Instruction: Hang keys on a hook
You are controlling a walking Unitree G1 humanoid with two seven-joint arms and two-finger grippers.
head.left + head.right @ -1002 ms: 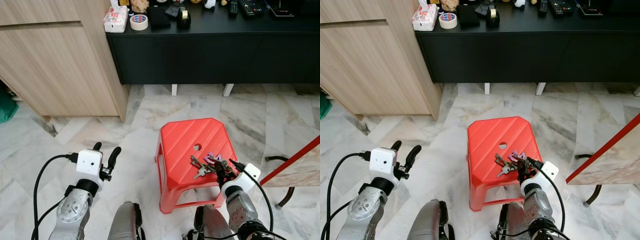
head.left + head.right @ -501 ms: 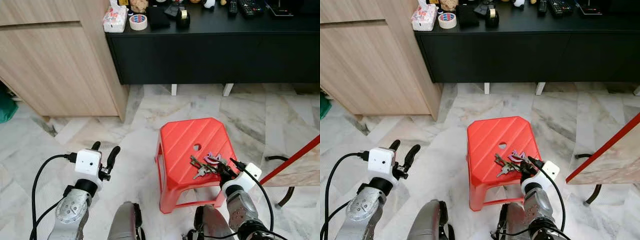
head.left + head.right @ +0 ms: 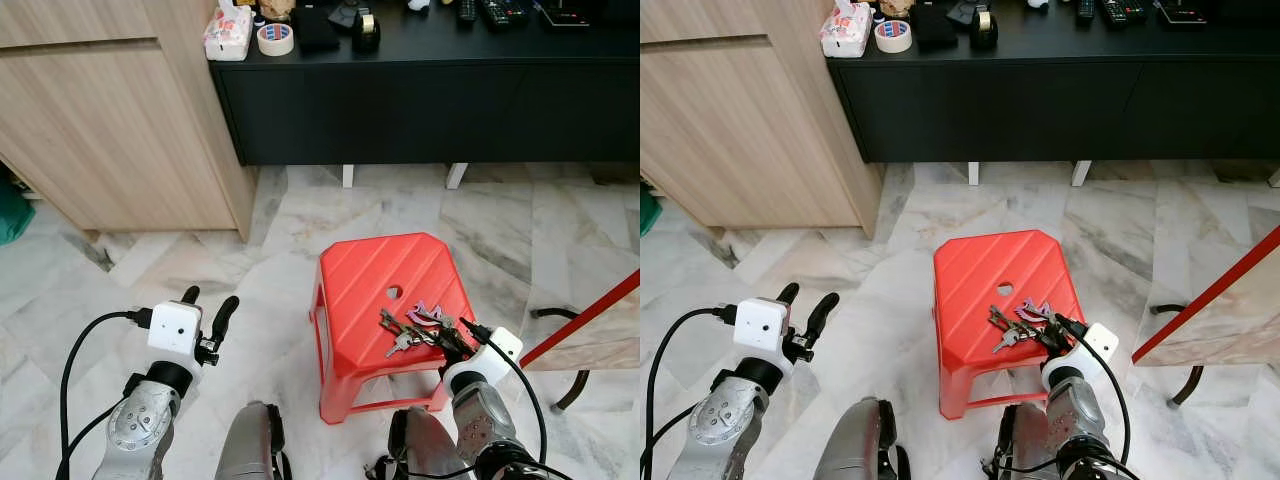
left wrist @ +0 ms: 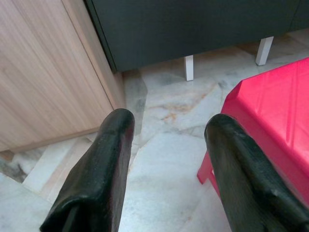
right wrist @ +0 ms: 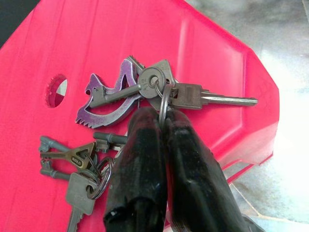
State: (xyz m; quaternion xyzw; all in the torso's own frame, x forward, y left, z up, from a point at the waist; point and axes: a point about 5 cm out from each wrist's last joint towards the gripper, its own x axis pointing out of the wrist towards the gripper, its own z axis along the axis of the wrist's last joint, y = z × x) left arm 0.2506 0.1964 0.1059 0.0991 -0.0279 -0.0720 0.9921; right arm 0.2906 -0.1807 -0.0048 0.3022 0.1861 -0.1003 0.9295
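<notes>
A bunch of keys [image 3: 412,327] with a purple charm [image 5: 113,94] lies on the red plastic stool [image 3: 370,275], near its front right corner. My right gripper [image 5: 162,118] is shut on the keys' metal ring [image 5: 164,99], its black fingers [image 3: 455,338] reaching in from the stool's right front. The keys rest on the stool's top. My left gripper [image 3: 205,306] is open, held low over the marble floor to the left of the stool, with nothing between its fingers [image 4: 101,164].
A black low cabinet [image 3: 420,90] stands behind the stool, with a tape roll [image 3: 276,39], a tissue pack [image 3: 228,35] and remotes on top. A wooden cupboard [image 3: 110,130] fills the left. A red-edged board [image 3: 590,320] leans at the right.
My right gripper has stayed still at the key ring; the keys have barely shifted on the stool. The left arm has barely moved.
</notes>
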